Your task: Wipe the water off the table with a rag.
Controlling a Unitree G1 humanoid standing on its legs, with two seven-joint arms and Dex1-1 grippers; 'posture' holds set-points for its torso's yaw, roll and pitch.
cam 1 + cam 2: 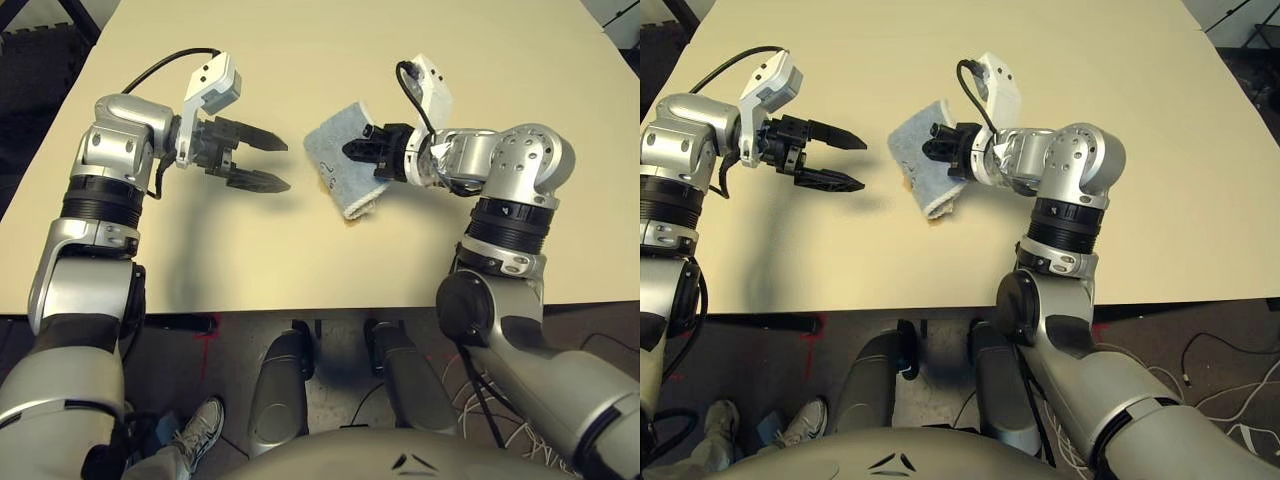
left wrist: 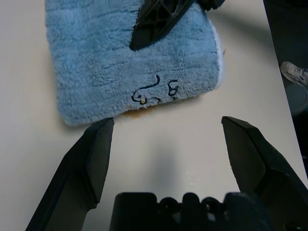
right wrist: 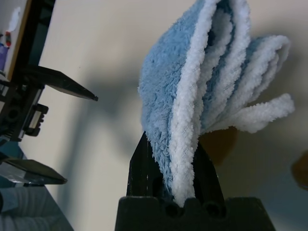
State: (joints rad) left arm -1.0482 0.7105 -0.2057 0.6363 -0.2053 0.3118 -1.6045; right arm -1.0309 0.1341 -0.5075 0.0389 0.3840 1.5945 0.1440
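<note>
Two grippers over table (image 1: 330,270). R gripper (image 1: 352,151) clamped tight on rag (image 1: 336,158), pinching folded layers near one edge; right wrist view shows several plies of blue terry with white edging squeezed between the black fingers (image 3: 139,168), loose end fanning out past them. L gripper (image 1: 272,163) spread wide, nothing in it, hovering apart from rag on its L side, tips aimed toward it.

Rag sits mid-table, lower part draped on the surface, upper part lifted by the R grip. Line drawing (image 2: 155,91) visible on top face in left wrist view.

Water: amber trace (image 2: 139,111) peeking out right at rag's edge, so cloth looks to be lying on or against a spot. Another amber patch (image 3: 219,144) under the rag in right wrist view, plus a bit at frame edge (image 3: 301,171). Full count of spots can't be told.

Handling, my read: rag is light, soft, floppy, absorbent; won't hold shape, will bunch if dragged by one corner. Thick folded edge is best hold, as now. Prob. needs pressing flat onto the surface to soak the spots. No breakage risk; slip unlikely w/ terry pile.
</note>
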